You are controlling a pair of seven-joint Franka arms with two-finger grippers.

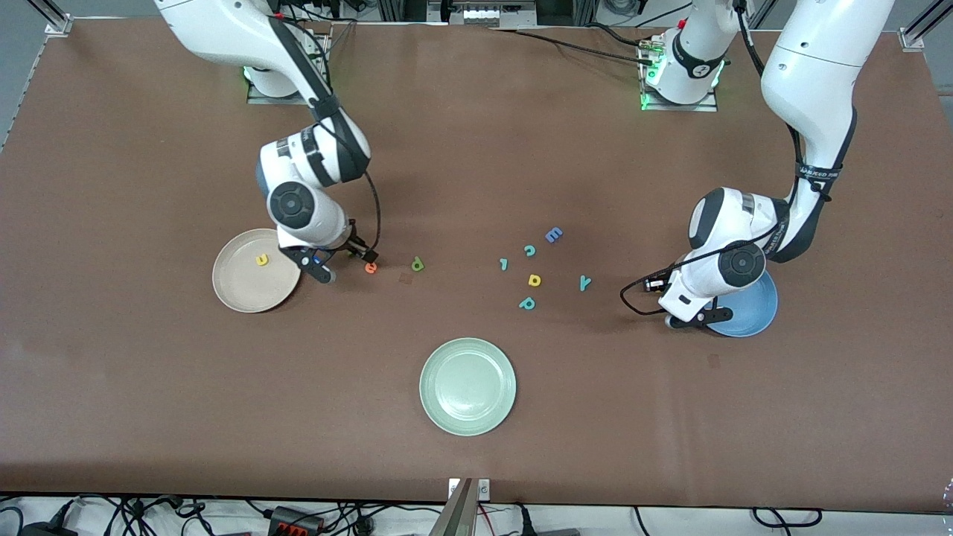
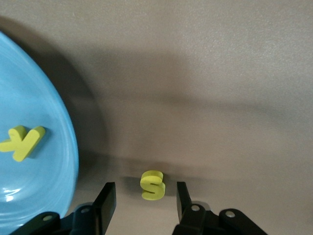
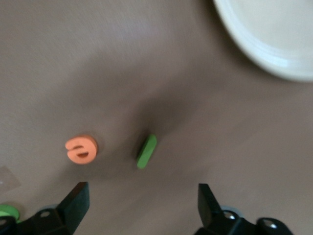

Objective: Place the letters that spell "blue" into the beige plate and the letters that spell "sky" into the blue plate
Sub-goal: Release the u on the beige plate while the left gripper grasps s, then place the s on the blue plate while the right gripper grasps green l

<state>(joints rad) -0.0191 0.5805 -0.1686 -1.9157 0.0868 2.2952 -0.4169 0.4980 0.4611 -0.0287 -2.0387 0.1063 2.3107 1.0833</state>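
Observation:
My left gripper (image 2: 145, 197) is low on the table beside the blue plate (image 2: 34, 166), open, one finger on each side of the yellow s (image 2: 153, 185) and a gap on both sides. The yellow k (image 2: 22, 141) lies in that plate. The teal y (image 1: 585, 282) lies toward the middle of the table. My right gripper (image 3: 142, 192) is open wide over a green straight l (image 3: 146, 151) on the table, with the orange e (image 3: 81, 149) beside it. The green b (image 1: 418, 263) lies a little past the e. The yellow u (image 1: 261, 260) is in the beige plate (image 1: 246, 294).
In the middle of the table lie a blue m (image 1: 553, 235), a teal c (image 1: 529, 250), a small teal hooked letter (image 1: 504, 263), a yellow d (image 1: 534, 280) and a teal p (image 1: 527, 303). A pale green plate (image 1: 467, 385) sits nearer the front camera.

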